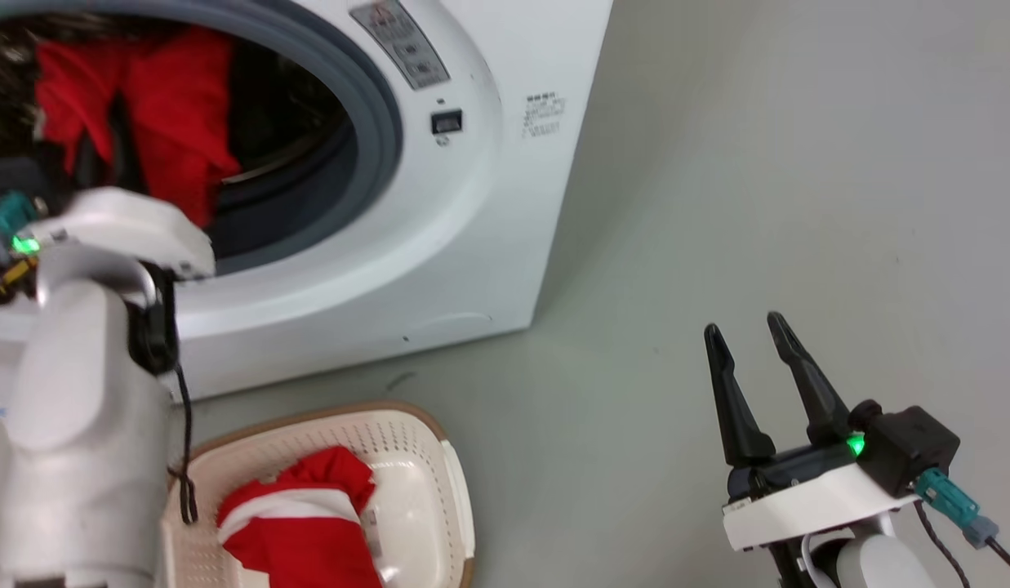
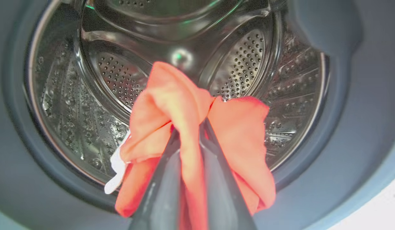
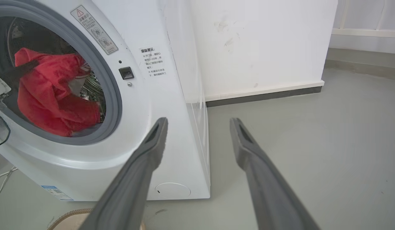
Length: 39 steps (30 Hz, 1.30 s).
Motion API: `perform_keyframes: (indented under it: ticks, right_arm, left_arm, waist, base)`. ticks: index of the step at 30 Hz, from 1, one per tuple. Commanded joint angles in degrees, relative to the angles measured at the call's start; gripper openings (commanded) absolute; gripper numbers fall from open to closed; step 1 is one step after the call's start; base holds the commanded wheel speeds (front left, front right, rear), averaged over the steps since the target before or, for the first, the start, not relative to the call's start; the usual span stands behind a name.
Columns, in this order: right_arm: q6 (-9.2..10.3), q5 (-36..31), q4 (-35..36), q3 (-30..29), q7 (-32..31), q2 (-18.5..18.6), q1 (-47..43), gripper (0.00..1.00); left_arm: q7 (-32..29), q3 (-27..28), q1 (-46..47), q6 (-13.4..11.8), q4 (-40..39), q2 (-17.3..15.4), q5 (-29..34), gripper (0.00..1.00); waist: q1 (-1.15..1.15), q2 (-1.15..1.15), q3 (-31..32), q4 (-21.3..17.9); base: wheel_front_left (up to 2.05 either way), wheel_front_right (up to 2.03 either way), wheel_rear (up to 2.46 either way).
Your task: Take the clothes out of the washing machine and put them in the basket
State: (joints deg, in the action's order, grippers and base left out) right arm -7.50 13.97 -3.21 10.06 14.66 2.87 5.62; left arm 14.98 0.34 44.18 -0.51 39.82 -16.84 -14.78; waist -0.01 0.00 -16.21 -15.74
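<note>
Garment (image 1: 178, 106) is clamped in left pincer (image 2: 190, 127) at the drum (image 2: 120, 76) mouth, head view upper left. Basket (image 1: 423, 465) lies below it, lower left. Right pincer (image 1: 749, 331) is held wide, empty.

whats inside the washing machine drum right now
A red garment, pinched by the left end effector, hangs inside the perforated steel drum, whose walls around it look bare. The fabric hides the part behind it, so whether more clothes lie there cannot be seen.
</note>
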Motion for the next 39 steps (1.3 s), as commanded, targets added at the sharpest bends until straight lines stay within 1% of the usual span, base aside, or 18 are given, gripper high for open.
perform_keyframes:
  ticks: [1, 3, 9, 15, 18, 21, 26, 30, 34, 39]
  right_arm:
    - [0.03, -0.53, 0.11, -0.14, -0.13, 0.01, -0.65, 1.00]
    - [0.03, -0.68, 0.25, -0.53, -0.52, 0.01, -1.65, 1.00]
    - [0.02, -1.35, 1.50, -1.50, -2.10, 0.00, -4.08, 1.00]
    - [0.03, -2.38, 3.78, -2.40, -3.77, 0.00, -6.32, 1.00]
    - [0.02, -3.00, 4.93, -2.93, -4.78, 0.00, -7.17, 1.00]
    - [0.02, -3.51, 6.03, -3.22, -5.62, -0.01, -7.55, 1.00]
    - [0.02, -4.02, 7.50, -2.79, -6.44, 0.00, -6.86, 1.00]
    - [0.02, -3.79, 8.35, -2.19, -6.60, -0.01, -5.40, 1.00]
    - [0.03, -3.92, 8.97, -1.40, -6.31, 0.01, -3.56, 1.00]
    - [0.02, -3.45, 8.42, -0.56, -5.50, -0.01, -0.49, 1.00]
  left_arm:
    - [0.29, 0.17, -1.74, 0.11, -1.19, 0.35, 0.14, 0.00]
    - [0.28, 0.61, -5.30, 0.30, -4.41, 1.49, 0.44, 0.00]
    - [0.29, 1.33, -17.30, -0.47, -15.11, 4.77, 1.44, 0.00]
    - [0.24, 0.66, -30.75, -1.45, -26.21, 8.66, 1.79, 0.00]
    - [0.24, 0.26, -36.48, -2.07, -29.53, 9.91, 1.24, 0.00]
    - [0.01, -0.72, -41.23, -2.48, -30.79, 11.01, 0.93, 0.00]
    - [-0.61, -2.60, -46.06, -2.40, -27.89, 12.02, -0.27, 0.00]
    - [-0.46, -3.81, -46.07, -1.91, -21.96, 12.84, -1.47, 0.00]
    - [-0.25, -4.82, -42.08, -0.68, -13.77, 13.07, -2.55, 0.00]
    - [-0.16, -4.87, -34.37, 0.51, -1.80, 12.76, -3.46, 0.00]
  waist:
    - [0.01, 0.00, 2.92, 1.76]
    - [0.01, 0.00, 4.69, 2.53]
    - [0.01, 0.00, 8.61, 4.38]
    - [0.01, 0.00, 10.40, 6.65]
    - [0.01, 0.00, 10.48, 7.98]
    - [0.01, 0.00, 10.00, 9.27]
    - [0.01, 0.00, 7.82, 10.54]
    - [0.01, 0.00, 4.19, 10.93]
    - [0.01, 0.00, -1.27, 10.22]
    - [0.01, 0.00, -8.21, 8.58]
  base:
    - [0.00, 0.00, 0.00]
    - [0.00, 0.00, 0.00]
    - [0.00, 0.00, 0.00]
    - [0.00, 0.00, 0.00]
    - [0.00, 0.00, 0.00]
    - [0.00, 0.00, 0.00]
    - [0.00, 0.00, 0.00]
    - [0.00, 0.00, 0.00]
    - [0.00, 0.00, 0.00]
    - [0.00, 0.00, 0.00]
